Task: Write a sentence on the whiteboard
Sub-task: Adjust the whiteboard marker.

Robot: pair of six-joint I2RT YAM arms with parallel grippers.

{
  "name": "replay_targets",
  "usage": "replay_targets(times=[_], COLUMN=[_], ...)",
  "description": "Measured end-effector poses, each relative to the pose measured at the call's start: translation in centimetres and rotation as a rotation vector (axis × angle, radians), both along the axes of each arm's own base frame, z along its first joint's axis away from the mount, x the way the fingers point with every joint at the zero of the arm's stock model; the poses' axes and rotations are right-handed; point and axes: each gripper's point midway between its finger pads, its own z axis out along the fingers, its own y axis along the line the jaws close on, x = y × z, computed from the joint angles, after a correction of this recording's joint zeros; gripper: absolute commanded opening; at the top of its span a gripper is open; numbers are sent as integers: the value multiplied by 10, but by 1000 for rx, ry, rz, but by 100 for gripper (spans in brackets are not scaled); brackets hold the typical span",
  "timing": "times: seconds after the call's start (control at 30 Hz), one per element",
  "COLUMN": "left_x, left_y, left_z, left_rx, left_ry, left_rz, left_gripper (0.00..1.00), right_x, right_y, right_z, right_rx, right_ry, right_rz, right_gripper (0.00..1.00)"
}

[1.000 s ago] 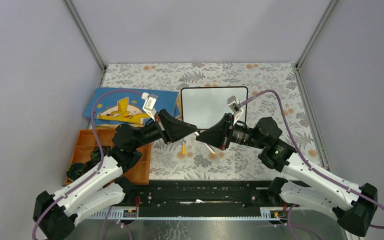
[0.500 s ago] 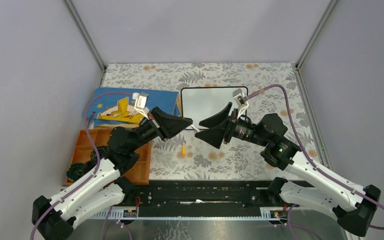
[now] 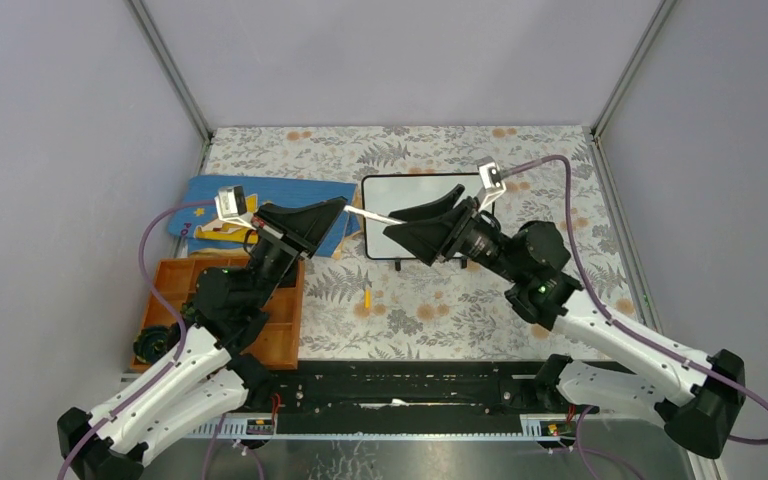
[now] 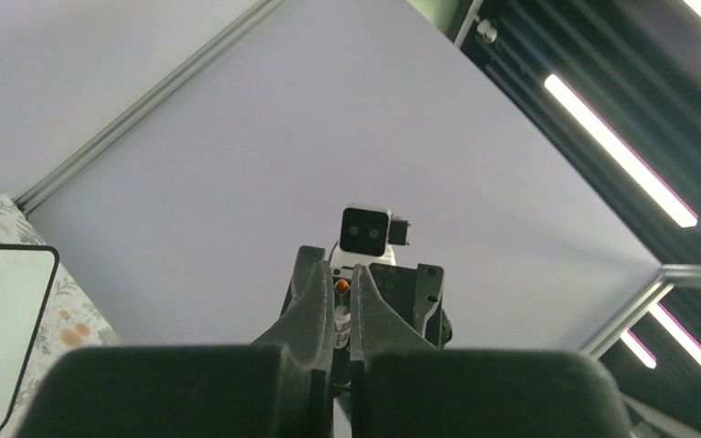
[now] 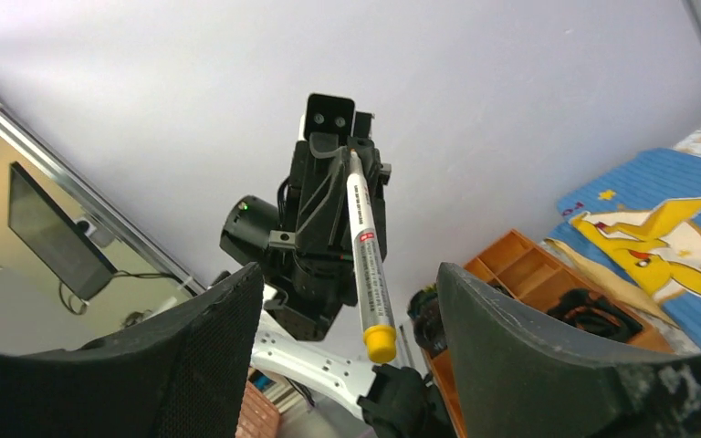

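The left claw (image 4: 338, 278) is clenched on a white pen (image 5: 363, 246) with an orange end. Seen from above, the pen points toward 3 o'clock, into the right claw (image 5: 349, 272). Its jaws stand wide apart on both sides of that end, not touching it. The whiteboard (image 3: 395, 192) lies flat on the surface (image 3: 440, 310) under the right claw, toward 12 o'clock. A blue book (image 3: 260, 190) lies at its 9 o'clock.

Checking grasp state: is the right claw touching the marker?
Apart. Right wrist view: the marker hangs between the right claw's open fingers with clear gaps on both sides; the left claw grips its far end.
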Motion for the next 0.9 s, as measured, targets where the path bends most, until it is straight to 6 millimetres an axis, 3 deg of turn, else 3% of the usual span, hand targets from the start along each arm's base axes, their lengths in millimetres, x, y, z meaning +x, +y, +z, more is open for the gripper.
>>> replay_targets(times=[0.23, 0.6, 0.9], left_x=[8, 12, 12], left_y=[12, 13, 15], left_z=[10, 12, 13], left_rx=[-114, -168, -170], left_ry=[54, 98, 97], left_rz=[23, 1, 16], left_gripper=[0, 0, 0], right_x=[11, 14, 16], right_y=[17, 22, 30], right_z=[15, 42, 34], right_rx=[81, 152, 90], right_ry=[23, 11, 46], right_rz=[34, 59, 75], right_gripper=[64, 54, 47])
